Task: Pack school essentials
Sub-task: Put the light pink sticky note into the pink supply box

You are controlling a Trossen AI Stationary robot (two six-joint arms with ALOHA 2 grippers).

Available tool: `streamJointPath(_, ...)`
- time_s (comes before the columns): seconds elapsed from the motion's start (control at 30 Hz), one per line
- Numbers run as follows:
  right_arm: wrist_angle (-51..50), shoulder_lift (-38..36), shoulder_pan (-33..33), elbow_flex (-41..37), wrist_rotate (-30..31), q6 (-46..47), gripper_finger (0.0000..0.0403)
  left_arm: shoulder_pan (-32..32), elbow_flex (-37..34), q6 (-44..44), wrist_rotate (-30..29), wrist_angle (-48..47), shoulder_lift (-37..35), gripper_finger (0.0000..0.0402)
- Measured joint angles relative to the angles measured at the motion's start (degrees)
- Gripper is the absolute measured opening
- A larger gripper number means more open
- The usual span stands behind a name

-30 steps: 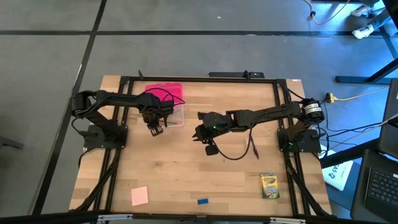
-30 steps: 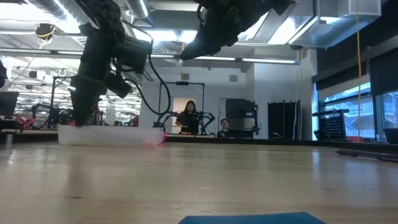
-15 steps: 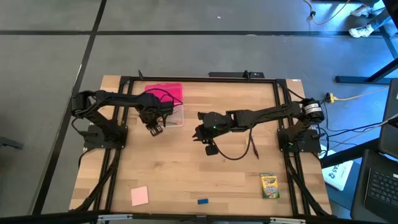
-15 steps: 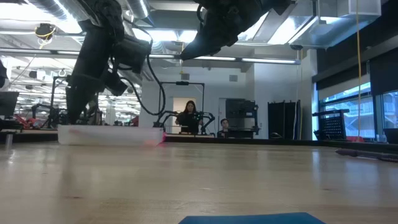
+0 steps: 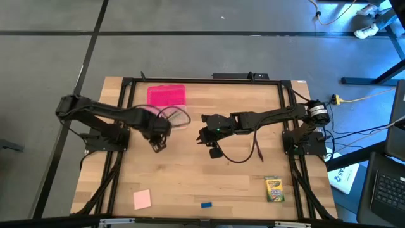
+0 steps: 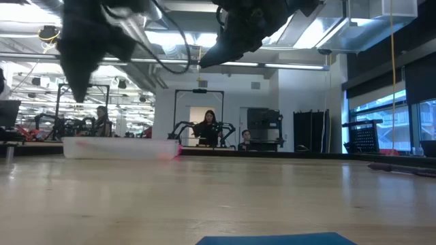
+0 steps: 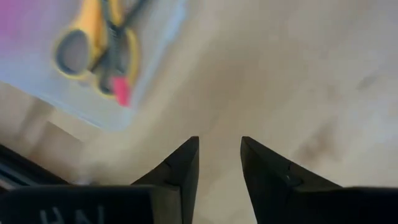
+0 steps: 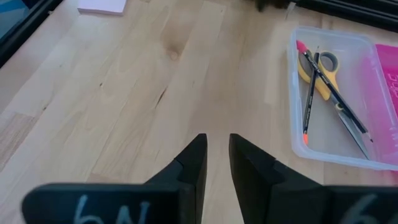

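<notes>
Inside the clear box (image 8: pixel 339 99) lie the yellow-handled scissors (image 8: pixel 320 74) and thin pencils (image 8: pixel 333 99), its far end cut off. Nearby, both the left gripper (image 7: pixel 219 163) and right gripper (image 8: pixel 217 158) hang narrowly parted, holding nothing. Well apart sit the crayon box (image 5: pixel 274 189), pink notepad (image 5: pixel 142 199) and blue eraser (image 5: pixel 206 204).

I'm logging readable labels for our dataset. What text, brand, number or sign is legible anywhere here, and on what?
Crayon box: has printing, too small to read.
Left pincer housing: pale characters, cut off, unreadable.
Right pincer housing: pale characters, cut off, unreadable.
Pink lid: faint marks, not legible.
White item off the table: blue characters, cut off, unreadable.
</notes>
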Motion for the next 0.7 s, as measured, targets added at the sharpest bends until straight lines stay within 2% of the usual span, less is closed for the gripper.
streamJointPath(0.23,-1.3,-1.6,1.1,0.0,0.0,-0.9,0.0071,-15.8,0.0,-15.2,-0.2,1.9,-0.7,0.0111)
streamJointPath(0.37,-1.4,-4.0,2.2,0.0,0.0,-1.1,0.0071,-24.1,0.0,-22.1,-1.2,6.7,-0.3,0.0111)
streamJointPath(0.6,-1.9,-5.4,4.2,0.1,0.0,-1.2,0.0071,-35.2,0.0,-24.8,-3.6,18.6,0.9,0.0111)
streamJointPath(0.7,-3.3,-5.4,4.9,0.1,0.0,-1.3,0.0071,-38.7,0.0,-25.1,-4.3,20.8,2.1,0.0111)
